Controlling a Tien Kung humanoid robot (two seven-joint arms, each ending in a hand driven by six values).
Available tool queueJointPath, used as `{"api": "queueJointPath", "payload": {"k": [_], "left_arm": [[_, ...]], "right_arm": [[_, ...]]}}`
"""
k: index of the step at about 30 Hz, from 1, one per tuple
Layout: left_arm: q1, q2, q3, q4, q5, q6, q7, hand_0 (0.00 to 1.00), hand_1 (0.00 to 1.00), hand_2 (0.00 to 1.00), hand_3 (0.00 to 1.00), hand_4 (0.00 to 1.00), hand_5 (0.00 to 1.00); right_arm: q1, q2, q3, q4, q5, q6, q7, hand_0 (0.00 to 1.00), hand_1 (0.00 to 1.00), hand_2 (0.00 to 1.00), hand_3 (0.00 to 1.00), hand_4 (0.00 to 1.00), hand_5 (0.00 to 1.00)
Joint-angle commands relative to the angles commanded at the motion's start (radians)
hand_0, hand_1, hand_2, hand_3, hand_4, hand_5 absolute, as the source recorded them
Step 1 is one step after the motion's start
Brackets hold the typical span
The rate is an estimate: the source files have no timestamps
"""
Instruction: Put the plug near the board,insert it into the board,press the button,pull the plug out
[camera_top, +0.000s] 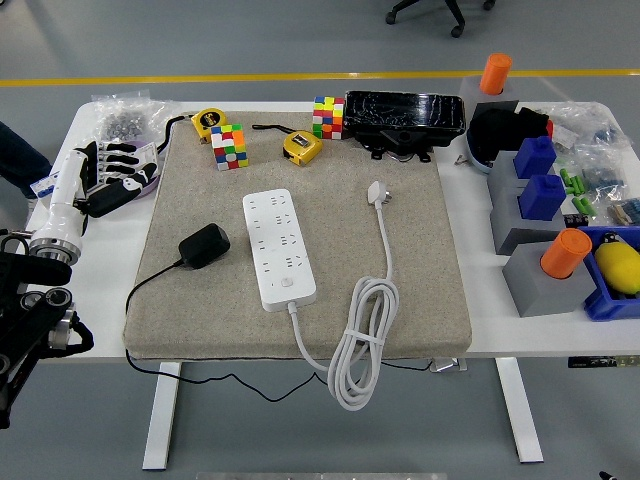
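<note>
White power board (278, 247) lies lengthwise at the middle of the grey mat (420, 300) and serves as the reference for the head view, the only view supplied. Its own white cable (360, 340) trails from its near end and coils to the near right of it.

The black plug (203, 245) rests on the mat just left of the board, close to it but not touching, with its thin black cord running off toward the mat's near left edge. Nothing grips it.

The left hand (110, 170) sits well left of the board, off the mat near the table's left edge; its fingers are loosely spread and hold nothing. The right hand does not appear.

Assessment: placement of the plug near the board appears complete. No socket is occupied, so insertion, the button press and withdrawal all remain outstanding.
</note>
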Motion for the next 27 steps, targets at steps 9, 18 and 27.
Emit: {"api": "queueJointPath", "payload": {"k": [9,18,27], "left_arm": [[0.015,0.004,-0.031,-0.015,0.005,-0.005,-0.001,0.393,0.487,0.535,0.563,0.774,0.197],[0.025,0.006,-0.061,-0.033,0.018,-0.016,0.011,0.403,0.484,0.535,0.565,0.765,0.195],[0.042,0.015,-0.06,-0.068,0.043,-0.02,0.02,0.408,0.483,0.536,0.565,0.764,0.194]], "right_arm": [[0.01,0.004,0.0,-0.001,0.001,0.0,-0.001,0.671,0.675,0.667,0.563,0.918,0.514],[0.017,0.008,-0.007,-0.01,0.005,-0.001,0.001,0.671,0.675,0.667,0.564,0.918,0.514],[0.019,0.009,-0.015,-0.011,0.006,-0.001,0.001,0.671,0.676,0.667,0.564,0.918,0.515]]}}
